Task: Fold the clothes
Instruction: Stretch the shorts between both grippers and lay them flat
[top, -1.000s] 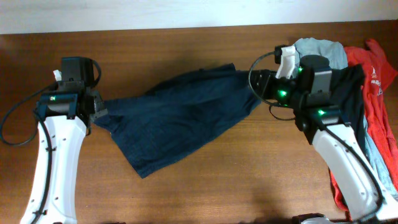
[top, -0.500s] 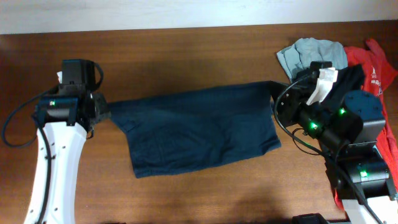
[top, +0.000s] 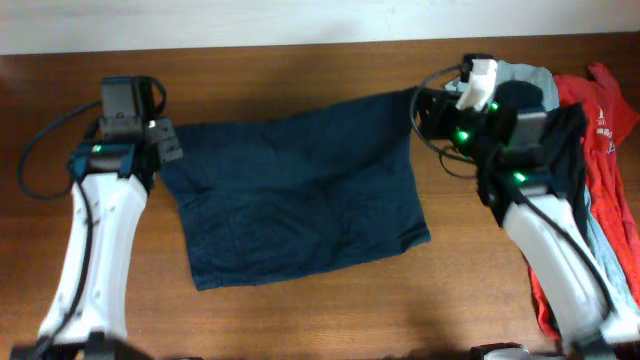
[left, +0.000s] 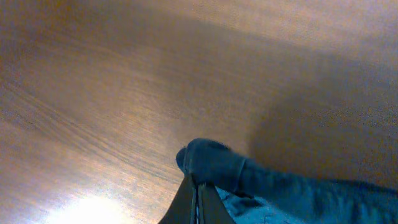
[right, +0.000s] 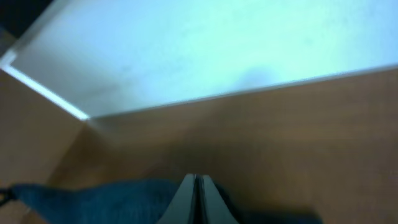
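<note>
Overhead, one pair of navy shorts (top: 300, 200) is lying spread across the middle of the desk (top: 300, 320), stretched between two arms. The left claw (top: 168, 152) is pinching their left corner and the right claw (top: 418, 105) is pinching their raised right corner. Three other garments are crowding the right edge: a red shirt (top: 605, 140), a black garment (top: 568, 150) and a pale blue garment (top: 522, 78). Bare wood is bordering the shorts in front and behind. The white print on the shirt is too small to read.

In the left wrist view, the left claw (left: 198, 190) is closing tight on a bunched fold of the shorts (left: 273, 186).

In the right wrist view, the right claw (right: 198, 185) is pressing shut on blue cloth (right: 106, 196), and a pale wall (right: 205, 43) is rising beyond the desk edge.
</note>
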